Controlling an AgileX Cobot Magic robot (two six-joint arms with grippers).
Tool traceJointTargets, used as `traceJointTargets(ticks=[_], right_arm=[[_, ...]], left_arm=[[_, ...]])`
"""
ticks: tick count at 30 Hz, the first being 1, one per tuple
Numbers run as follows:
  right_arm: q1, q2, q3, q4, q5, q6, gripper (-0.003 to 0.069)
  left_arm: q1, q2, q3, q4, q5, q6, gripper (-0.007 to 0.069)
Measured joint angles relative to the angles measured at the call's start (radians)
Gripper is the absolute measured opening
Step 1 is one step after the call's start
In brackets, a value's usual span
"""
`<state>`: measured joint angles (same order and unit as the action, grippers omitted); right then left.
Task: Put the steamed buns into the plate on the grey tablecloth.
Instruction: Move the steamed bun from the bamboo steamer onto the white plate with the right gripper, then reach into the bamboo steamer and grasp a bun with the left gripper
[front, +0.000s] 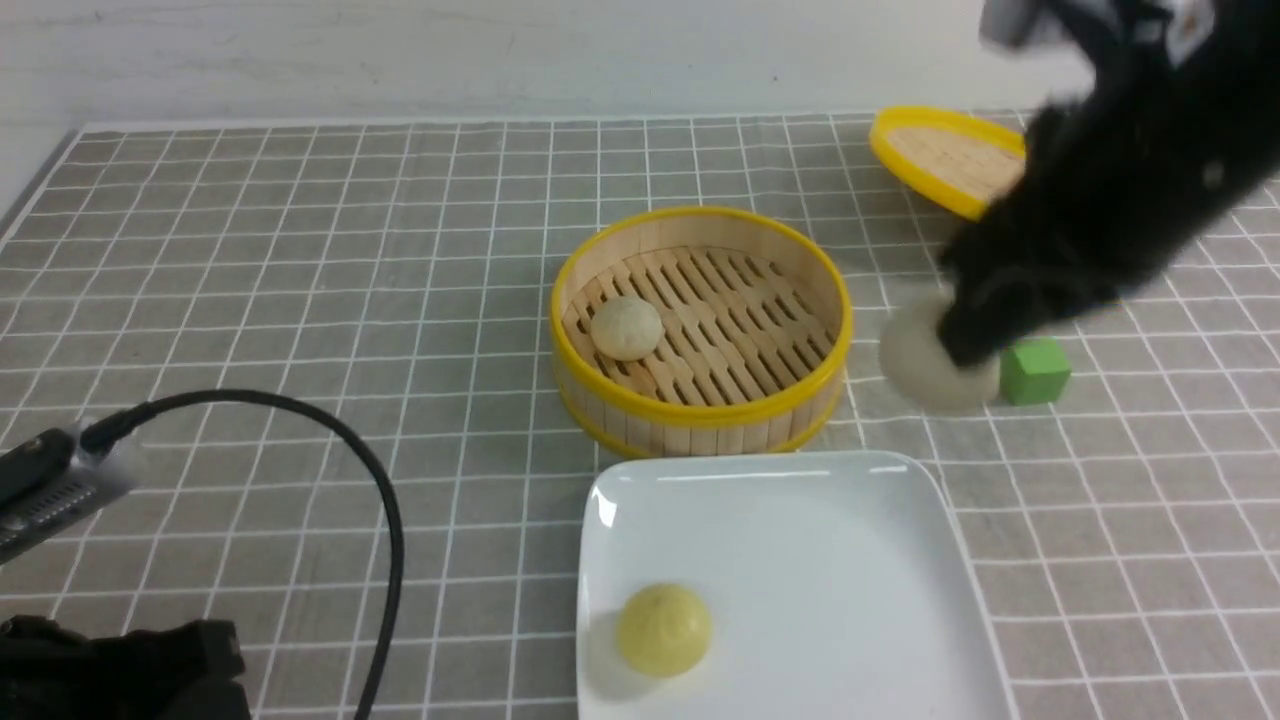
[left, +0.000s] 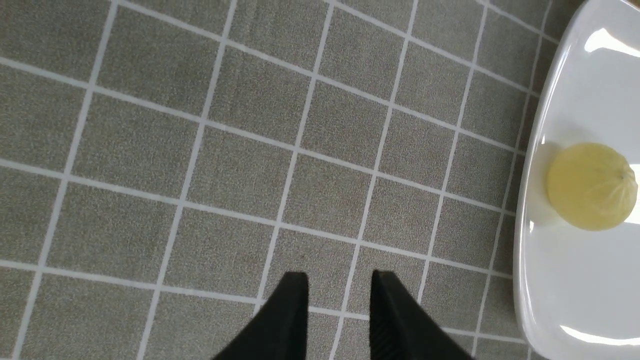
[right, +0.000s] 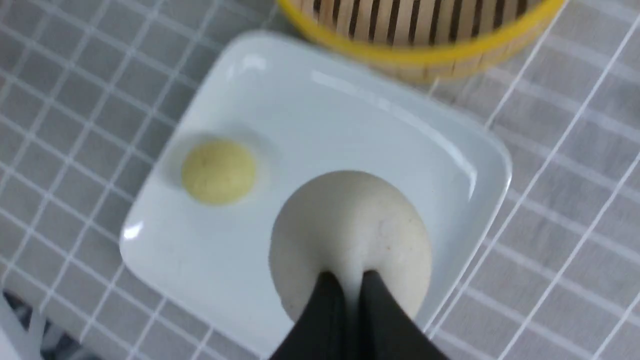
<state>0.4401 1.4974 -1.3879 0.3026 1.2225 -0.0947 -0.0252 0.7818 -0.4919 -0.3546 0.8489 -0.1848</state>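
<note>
My right gripper (front: 957, 345) (right: 350, 280) is shut on one beige steamed bun (front: 922, 367) (right: 350, 235), pinching its top. It hangs blurred, just right of the steamer and beyond the plate's far right corner. A second steamed bun (front: 626, 327) lies in the left part of the bamboo steamer (front: 700, 405). The white square plate (front: 800, 540) (right: 320, 100) (left: 530, 210) sits on the grey tablecloth (front: 300, 280) at the near edge, holding only a yellow bun (front: 663, 630) (right: 218, 171) (left: 591, 186). My left gripper (left: 340, 282) hovers open and empty over the cloth left of the plate.
A green cube (front: 1036, 371) stands on the cloth right of the held bun. The yellow-rimmed lid (front: 940, 155) lies at the far right behind my right arm. A black cable (front: 380, 480) loops over the cloth at the near left.
</note>
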Motion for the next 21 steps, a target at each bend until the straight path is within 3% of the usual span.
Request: traceJointTargets(ticks=[4,8,13,15,17,21], right_arm=[[0.062,0.007,0.295,0.001,-0.219,0.000,0.0042],[0.085,0.055,0.415,0.006,-0.436,0.002,0.0116],[0.085,0.090,0.415,0.001,-0.500,0.003,0.0318],[0.085,0.084,0.382,-0.019,-0.452,0.003,0.0355],[0.085,0.073,0.353,-0.048,-0.403,0.003,0.0350],[0.085,-0.037,0.257,-0.143,-0.254,0.028,0.0148]], left_arm=[[0.000,0.000,0.000,0.000,-0.010,0.000,0.0216],[0.000,0.000,0.000,0.000,-0.015,0.000,0.0219],[0.000,0.012,-0.033,-0.010,0.022,0.003,0.0231],[0.000,0.037,-0.081,-0.010,0.056,0.006,0.0234],[0.000,0.063,-0.125,-0.010,0.078,0.010,0.0235],[0.000,0.230,-0.319,-0.043,0.152,0.079,0.0237]])
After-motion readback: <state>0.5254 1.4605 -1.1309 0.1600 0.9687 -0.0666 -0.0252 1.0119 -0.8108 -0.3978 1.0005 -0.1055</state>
